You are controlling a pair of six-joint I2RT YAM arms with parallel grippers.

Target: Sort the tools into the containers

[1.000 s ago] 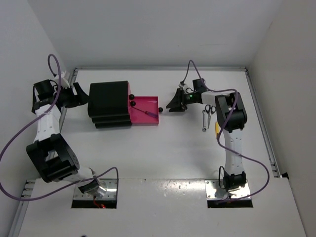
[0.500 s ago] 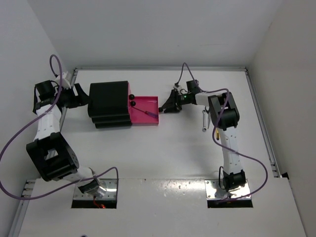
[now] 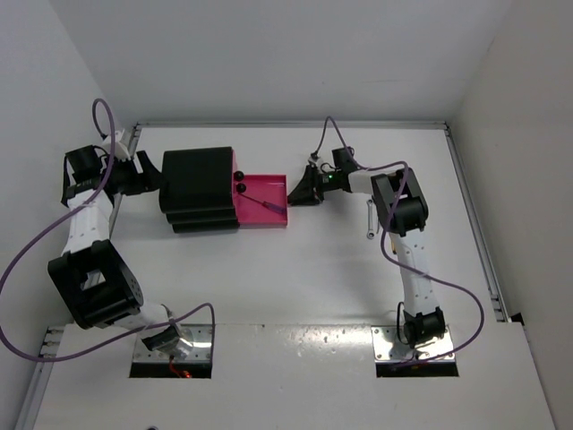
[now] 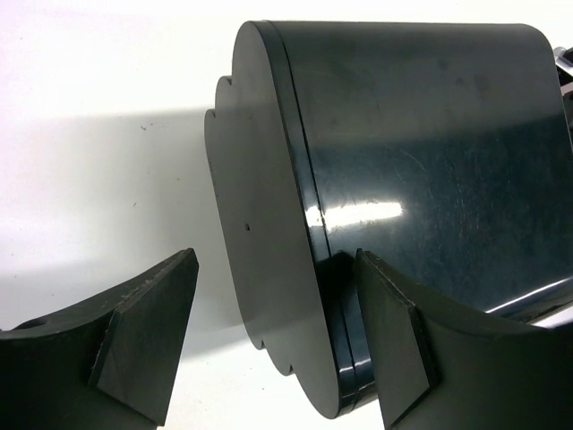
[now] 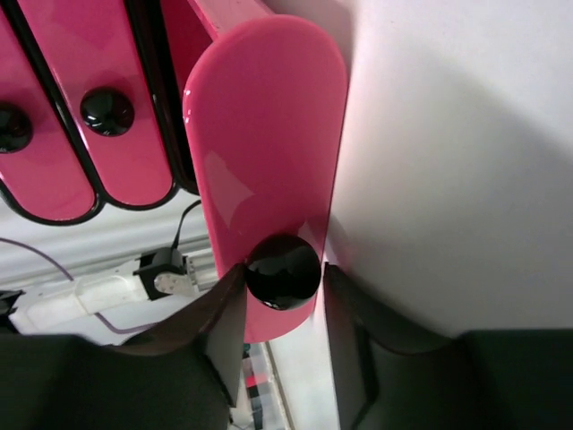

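The black drawer unit (image 3: 197, 190) stands at the back left. Its lowest pink drawer (image 3: 269, 219) is pulled out, with the blue-handled slim tool (image 3: 266, 204) lying inside. My right gripper (image 3: 301, 191) is at the drawer's front; in the right wrist view its fingers (image 5: 224, 331) close on the round black knob (image 5: 283, 270). My left gripper (image 3: 148, 175) is open behind the unit, its fingers (image 4: 148, 336) straddling the unit's back plate (image 4: 260, 260). The silver wrench (image 3: 371, 219) lies right of the drawer. Scissors and yellow cutter are hidden by my right arm.
Two upper pink drawers (image 5: 134, 152) are closed, their knobs (image 5: 107, 110) showing; in the top view they show as two knobs (image 3: 239, 181). White walls ring the table, and purple cables loop off both arms.
My right gripper has moved slightly left, from just right of the open drawer's knob onto it, and the arm now covers the scissors and cutter. The drawer and left arm have not visibly moved.
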